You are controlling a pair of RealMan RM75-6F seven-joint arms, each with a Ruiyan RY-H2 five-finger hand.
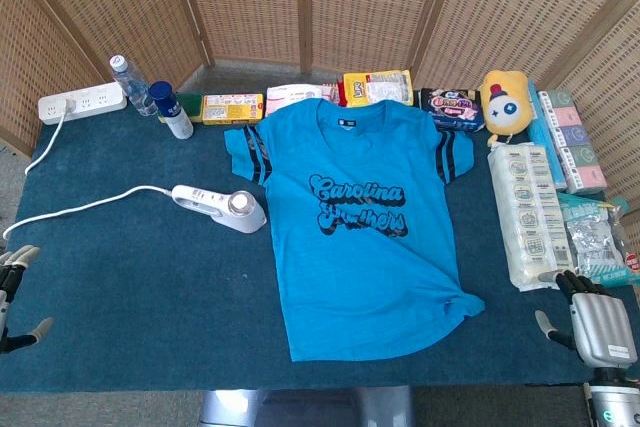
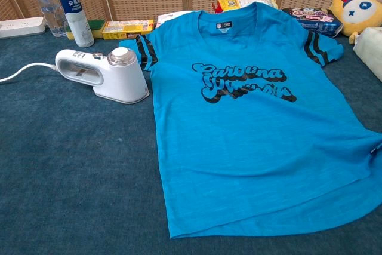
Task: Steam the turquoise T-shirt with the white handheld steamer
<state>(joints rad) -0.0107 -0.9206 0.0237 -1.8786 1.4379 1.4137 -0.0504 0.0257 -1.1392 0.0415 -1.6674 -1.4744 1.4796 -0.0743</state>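
The turquoise T-shirt lies flat on the blue table, printed side up, collar toward the far edge. The white handheld steamer stands upright just left of the shirt's left sleeve, its cord trailing off to the left. My left hand hovers at the table's near left edge, fingers apart, holding nothing. Over the near right corner, my right hand is also open and empty. Both hands are far from the steamer and show only in the head view.
A white power strip, a water bottle and a blue-capped bottle stand at the back left. Snack packs and a yellow plush toy line the far edge. Packaged goods are stacked along the right side.
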